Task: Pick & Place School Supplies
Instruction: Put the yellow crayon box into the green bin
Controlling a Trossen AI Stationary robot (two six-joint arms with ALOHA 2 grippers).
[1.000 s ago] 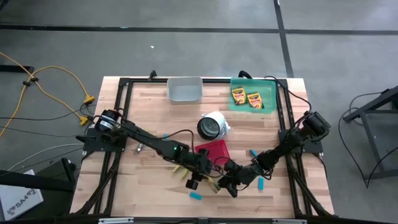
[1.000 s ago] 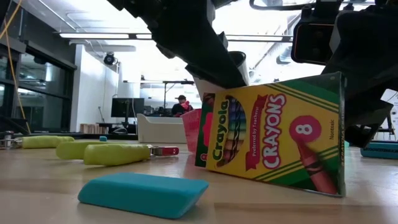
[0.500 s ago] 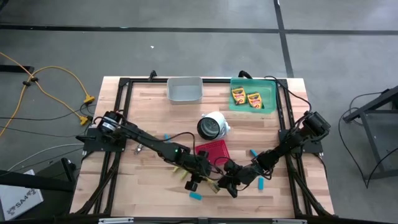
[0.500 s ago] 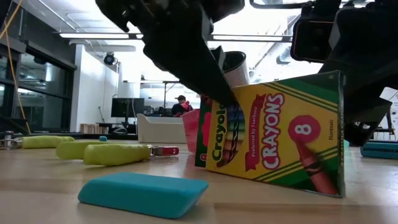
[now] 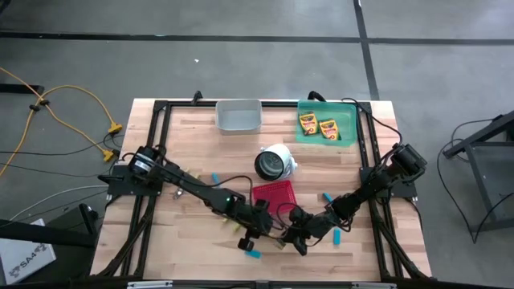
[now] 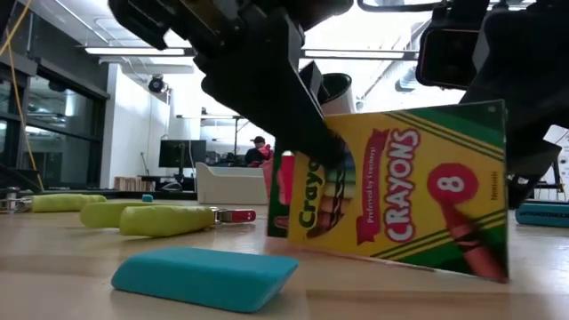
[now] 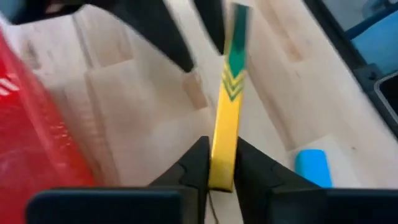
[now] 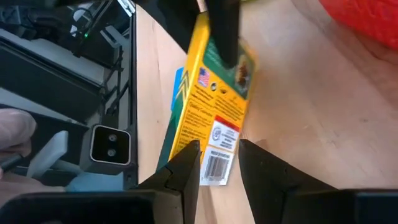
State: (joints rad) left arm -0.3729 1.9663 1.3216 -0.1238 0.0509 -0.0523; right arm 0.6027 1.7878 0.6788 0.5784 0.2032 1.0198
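Both grippers are clamped on one crayon box (image 6: 404, 191), standing on edge near the table's (image 5: 189, 132) 6 o'clock edge. Left gripper (image 7: 222, 163) pinches its thin end, right gripper (image 8: 219, 163) squeezes the barcode end. Red basket (image 5: 274, 193) sits just toward 12 o'clock from it, a light-blue block (image 6: 204, 277) close by toward 7 o'clock.

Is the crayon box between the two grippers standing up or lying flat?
Standing on edge, slightly tilted: the crayon box shows its full printed face in the low view, with the left gripper shut on its narrow edge.
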